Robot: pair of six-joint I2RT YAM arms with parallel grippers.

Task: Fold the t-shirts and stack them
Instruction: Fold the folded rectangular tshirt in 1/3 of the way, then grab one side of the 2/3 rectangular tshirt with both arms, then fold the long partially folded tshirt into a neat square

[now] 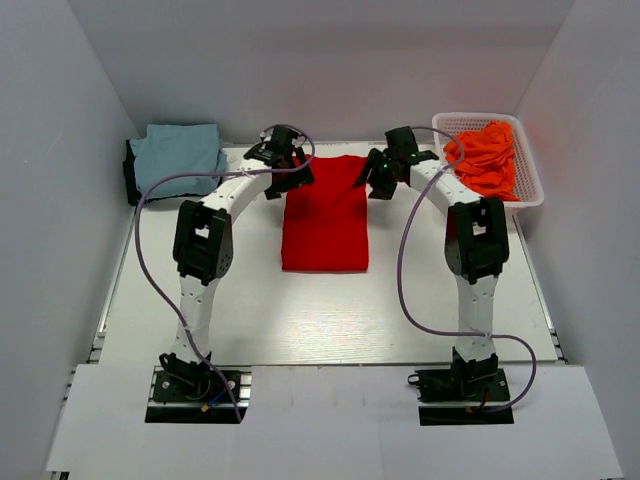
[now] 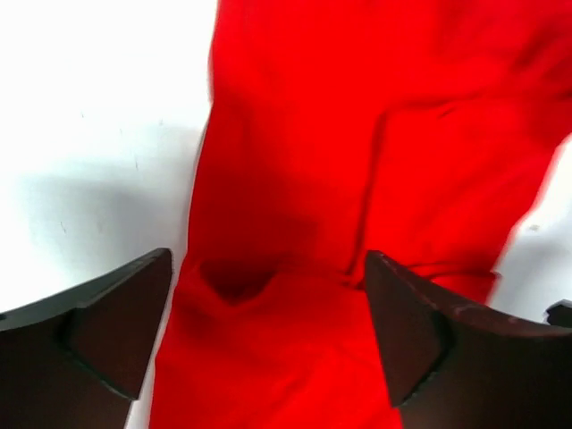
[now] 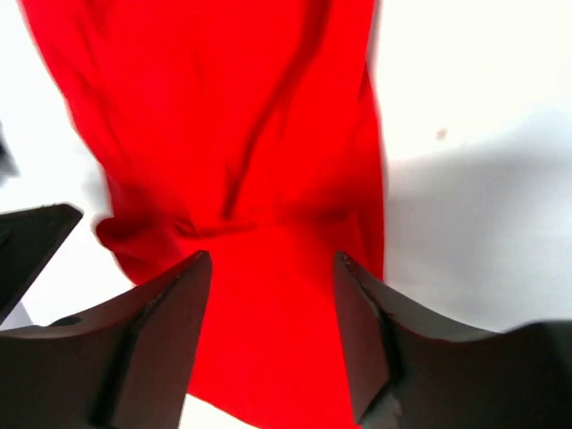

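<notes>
At mid-table, toward the far edge: a red t-shirt [image 1: 325,225], folded to a narrow rectangle, lies flat on the white table [image 1: 300,320]. Its long axis runs near to far, one short end toward the arm bases, the other toward the back wall. The near end is square and tidy; the far end is a little rumpled by the grippers. The left gripper [image 1: 283,160] hangs over the far left corner of the shirt, jaws spread wide. Red cloth shows below and between its fingers [image 2: 107,322] but is not pinched. The right gripper [image 1: 385,172] sits at the far right corner, jaws parted less widely, cloth lying loose between them and nothing clamped. At the far left corner of the table a light blue t-shirt [image 1: 180,152] lies folded, well apart from the red one. At the far right stands a white mesh basket [image 1: 468,121]. It holds a crumpled heap of orange t-shirts [image 1: 488,160] that fills most of it and reaches about rim height.
</notes>
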